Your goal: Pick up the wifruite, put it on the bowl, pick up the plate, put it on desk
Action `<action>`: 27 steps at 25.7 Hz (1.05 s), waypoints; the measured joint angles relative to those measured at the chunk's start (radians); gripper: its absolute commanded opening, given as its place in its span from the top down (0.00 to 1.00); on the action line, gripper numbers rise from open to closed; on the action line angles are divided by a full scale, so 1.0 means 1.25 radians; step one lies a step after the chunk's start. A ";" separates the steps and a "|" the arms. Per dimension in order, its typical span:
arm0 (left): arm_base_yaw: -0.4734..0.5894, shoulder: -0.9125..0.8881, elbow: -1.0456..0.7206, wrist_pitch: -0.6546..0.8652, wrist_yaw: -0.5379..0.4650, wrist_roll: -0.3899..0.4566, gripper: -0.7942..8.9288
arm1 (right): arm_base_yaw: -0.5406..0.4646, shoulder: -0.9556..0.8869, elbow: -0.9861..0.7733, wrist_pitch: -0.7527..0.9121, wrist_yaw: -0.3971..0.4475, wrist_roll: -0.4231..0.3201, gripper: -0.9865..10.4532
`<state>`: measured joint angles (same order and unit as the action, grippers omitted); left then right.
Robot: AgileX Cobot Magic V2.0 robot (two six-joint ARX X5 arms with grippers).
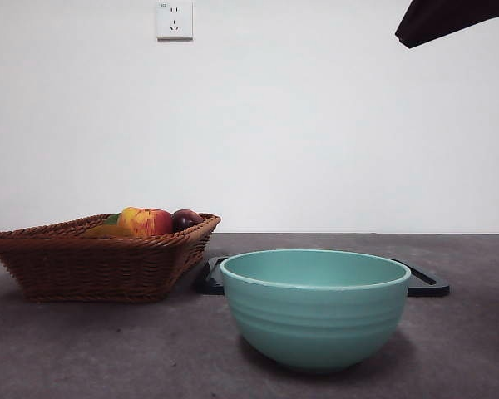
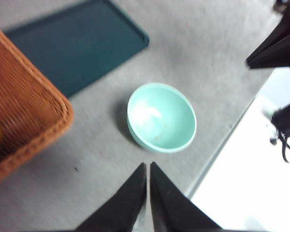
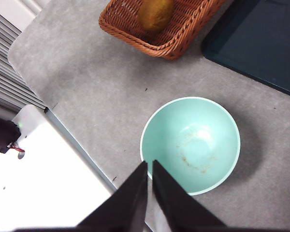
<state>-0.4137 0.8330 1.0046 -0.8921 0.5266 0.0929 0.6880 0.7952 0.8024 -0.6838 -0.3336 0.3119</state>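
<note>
Both grippers, left (image 2: 148,166) and right (image 3: 150,164), are closed and empty; open one before you reach the kiwifruit (image 3: 155,13) in the wicker basket (image 3: 135,36).

A plain test room: bare white wall (image 1: 316,125), one socket (image 1: 174,20), grey desk (image 1: 108,349).

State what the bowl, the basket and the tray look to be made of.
Bowl: likely glazed ceramic or melamine, smooth mint surface with faint ridges and a soft sheen.
Basket: woven wicker or rattan, brown strands visibly interlaced.
Tray: probably plastic, dark and smooth with a raised rim.
</note>
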 measured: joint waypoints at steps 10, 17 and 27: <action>0.252 -0.257 -0.041 0.418 -0.095 0.068 0.91 | 0.000 0.000 0.000 0.000 0.000 0.000 0.91; 0.283 -0.345 -0.252 0.583 -0.190 0.069 0.91 | 0.000 0.000 0.000 0.000 0.000 0.000 0.91; 0.315 -0.507 -0.508 0.648 -0.254 0.062 0.91 | 0.000 0.000 0.000 0.000 0.000 0.000 0.91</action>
<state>-0.0204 0.1993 0.3691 -0.0826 0.2092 0.1703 0.6880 0.7952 0.8024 -0.6838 -0.3336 0.3119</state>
